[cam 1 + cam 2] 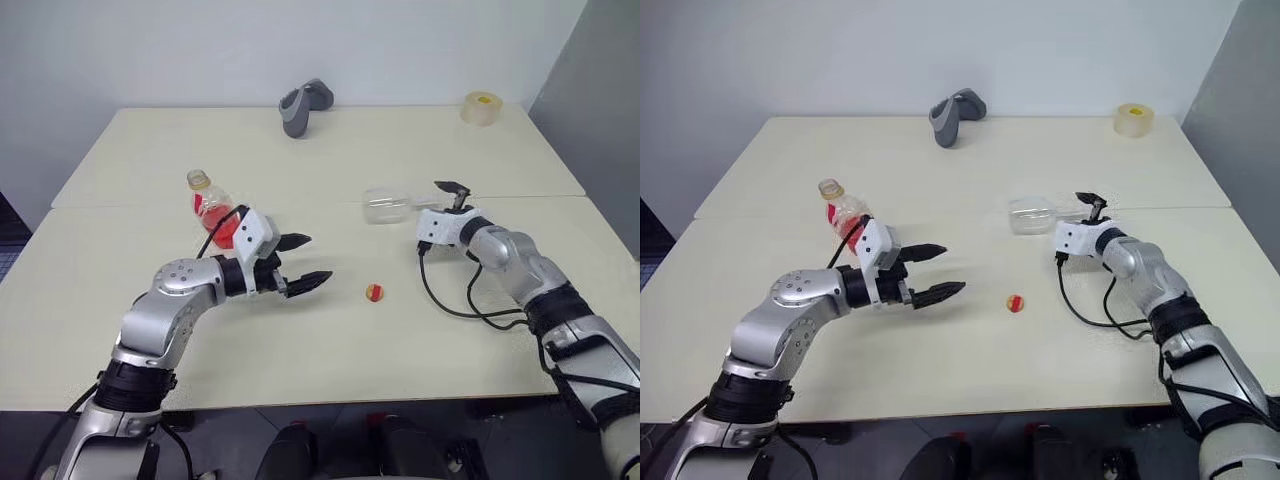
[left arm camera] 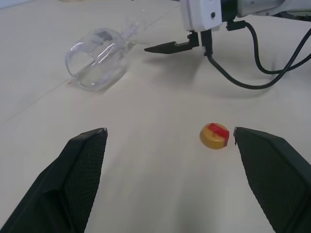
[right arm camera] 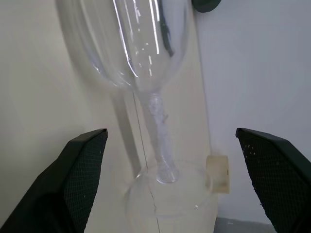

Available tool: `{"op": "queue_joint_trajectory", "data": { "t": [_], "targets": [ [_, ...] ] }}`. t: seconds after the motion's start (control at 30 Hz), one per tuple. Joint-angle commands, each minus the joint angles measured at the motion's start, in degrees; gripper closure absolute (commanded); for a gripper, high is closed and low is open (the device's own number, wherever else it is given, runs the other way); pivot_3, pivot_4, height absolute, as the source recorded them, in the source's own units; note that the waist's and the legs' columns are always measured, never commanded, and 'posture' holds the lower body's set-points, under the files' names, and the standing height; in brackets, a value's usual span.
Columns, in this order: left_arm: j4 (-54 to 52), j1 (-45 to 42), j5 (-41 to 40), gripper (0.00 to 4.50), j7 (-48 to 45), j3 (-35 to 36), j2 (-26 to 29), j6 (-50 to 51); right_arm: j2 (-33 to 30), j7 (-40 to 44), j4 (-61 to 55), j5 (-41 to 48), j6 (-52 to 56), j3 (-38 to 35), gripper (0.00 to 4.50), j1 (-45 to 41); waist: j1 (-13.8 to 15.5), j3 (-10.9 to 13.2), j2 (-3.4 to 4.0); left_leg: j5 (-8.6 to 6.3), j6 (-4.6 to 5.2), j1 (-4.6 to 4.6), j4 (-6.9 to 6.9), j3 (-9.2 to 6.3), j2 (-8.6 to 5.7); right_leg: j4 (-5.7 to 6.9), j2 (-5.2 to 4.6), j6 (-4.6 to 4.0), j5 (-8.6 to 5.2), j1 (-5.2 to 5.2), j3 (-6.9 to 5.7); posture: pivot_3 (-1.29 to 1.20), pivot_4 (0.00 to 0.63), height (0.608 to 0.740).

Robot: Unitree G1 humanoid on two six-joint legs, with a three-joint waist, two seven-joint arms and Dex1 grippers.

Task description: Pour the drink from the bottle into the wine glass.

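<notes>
The wine glass (image 1: 388, 206) lies on its side on the tabletop (image 1: 330, 150), bowl mouth toward my left, stem and foot toward my right claw (image 3: 170, 141). That claw is spread wide with the stem running between its fingers, nothing gripped yet; I judge it is lined up this way to take the stem and stand the glass upright, since nothing can be poured into it as it lies. The bottle (image 1: 212, 208) stands upright on my left with its neck open, the red drink (image 1: 215, 225) filling its lower part. Its red-and-yellow cap (image 1: 373, 292) sits alone on the tabletop between my arms. My left claw (image 1: 303, 262) is wide open and empty, just beside the bottle, pointing toward the cap. My left wrist hides only the edge of the bottle's base. The glass's foot is nearly invisible against the pale tabletop, so I cannot tell whether my right claw touches it.
</notes>
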Motion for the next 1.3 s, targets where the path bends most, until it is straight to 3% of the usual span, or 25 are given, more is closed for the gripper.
{"op": "queue_joint_trajectory", "data": {
  "t": [0.03, 0.43, 1.07, 1.17, 1.3],
  "targets": [
    [-0.02, -1.55, 0.69, 0.03, -0.48, 0.24, -0.32, -1.51, 0.27, -2.04, 4.67, -1.66, -2.57, 0.7, 0.0, -3.26, -0.04, 0.0, 0.0, 0.0, 0.0, -0.02, 0.0, -0.01, 0.0, 0.0, 0.0, 0.0, 0.0, 0.0, -0.01, 0.0, 0.15, 0.74],
    [-1.19, -0.76, 0.54, 0.03, 0.8, 1.22, -0.79, -0.96, 4.76, -5.85, 22.35, -4.49, -5.36, 2.97, 0.0, -12.56, -0.72, 0.0, 0.0, 0.01, -0.01, 0.04, -0.02, 0.01, 0.02, 0.02, 0.01, -0.01, 0.0, 0.0, 0.03, 0.0, 0.15, 0.74],
    [-3.04, -1.11, -0.32, 0.03, 3.23, 2.69, -0.48, 1.93, 8.48, -7.73, 31.0, -7.71, -1.73, 7.14, 0.0, -19.62, -1.18, 0.0, 0.02, 0.01, -0.01, 0.06, -0.02, -0.01, 0.01, 0.05, 0.01, -0.01, 0.0, 0.0, 0.04, 0.0, 0.15, 0.74],
    [-3.4, -0.91, -0.48, 0.0, 3.47, 2.82, -0.28, 2.06, 8.64, -7.64, 31.05, -7.76, -2.23, 7.2, 0.56, -19.58, -1.18, 0.01, 0.02, 0.01, -0.01, 0.06, -0.03, -0.02, 0.01, 0.05, 0.01, -0.01, 0.0, 0.0, 0.03, 0.0, 0.15, 0.74],
    [-3.47, -0.76, -0.14, 0.0, 4.0, 3.48, -0.27, 1.44, 8.57, -7.87, 31.12, -8.33, -2.36, 7.58, 2.02, -19.29, -1.2, 0.01, 0.02, 0.01, -0.01, 0.06, -0.03, -0.01, 0.01, 0.04, 0.01, -0.01, 0.0, 0.0, 0.04, 0.0, 0.15, 0.74]
  ]
}}
